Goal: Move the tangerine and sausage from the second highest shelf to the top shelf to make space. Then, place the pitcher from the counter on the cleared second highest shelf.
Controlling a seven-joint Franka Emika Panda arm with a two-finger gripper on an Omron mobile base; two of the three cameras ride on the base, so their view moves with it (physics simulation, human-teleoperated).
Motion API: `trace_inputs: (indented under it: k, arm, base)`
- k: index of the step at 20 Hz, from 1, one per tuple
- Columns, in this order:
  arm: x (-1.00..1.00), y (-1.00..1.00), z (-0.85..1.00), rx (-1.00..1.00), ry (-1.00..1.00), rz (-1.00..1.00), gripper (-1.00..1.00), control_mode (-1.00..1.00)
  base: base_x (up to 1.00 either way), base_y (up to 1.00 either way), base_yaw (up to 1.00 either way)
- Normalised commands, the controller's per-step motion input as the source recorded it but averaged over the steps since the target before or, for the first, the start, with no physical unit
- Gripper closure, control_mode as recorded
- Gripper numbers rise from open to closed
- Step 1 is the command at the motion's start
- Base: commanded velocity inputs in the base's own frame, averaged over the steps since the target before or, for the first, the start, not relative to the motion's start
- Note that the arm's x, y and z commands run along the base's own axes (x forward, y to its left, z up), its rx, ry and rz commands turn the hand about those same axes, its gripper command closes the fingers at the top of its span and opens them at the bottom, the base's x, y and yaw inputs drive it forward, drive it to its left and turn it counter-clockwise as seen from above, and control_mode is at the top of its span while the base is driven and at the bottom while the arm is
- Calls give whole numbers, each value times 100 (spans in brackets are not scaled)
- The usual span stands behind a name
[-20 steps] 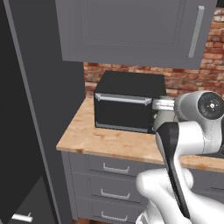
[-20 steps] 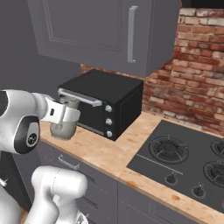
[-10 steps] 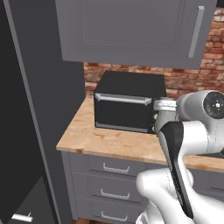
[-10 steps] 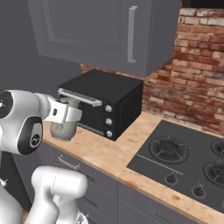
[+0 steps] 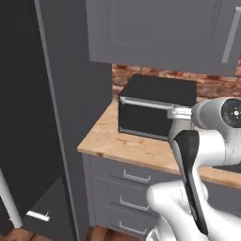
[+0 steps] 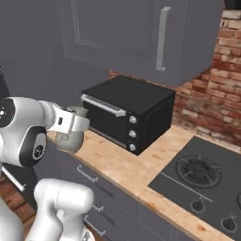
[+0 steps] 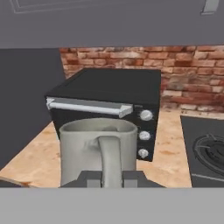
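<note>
The robot's two-finger gripper (image 7: 105,175) is clamped on the handle of the dull grey pitcher (image 7: 97,151), before the black toaster oven (image 7: 109,105) above the tan wooden counter (image 6: 122,164).

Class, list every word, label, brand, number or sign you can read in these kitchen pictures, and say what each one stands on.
None: no readable text anywhere.
Toaster oven: its three front knobs carry no legible marks.
Pitcher, held in the shut gripper: plain grey, no label.
Counter and stove: unmarked.

Grey pitcher (image 7: 97,151) — black toaster oven (image 6: 129,113) — tan counter (image 5: 127,146).
</note>
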Motion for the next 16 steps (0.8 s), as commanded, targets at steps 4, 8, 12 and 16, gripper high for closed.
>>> trace_inputs:
  k: [4,8,12,16]
  arm:
    - [0,0,0,0,0,0,100,100]
    - [0,0,0,0,0,0,100,100]
    - [0,0,0,0,0,0,100,100]
    - [0,0,0,0,0,0,100,100]
  base:
    - [-25,27,56]
    - [-17,63,58]
    - [-3,98,56]
    - [0,100,59]
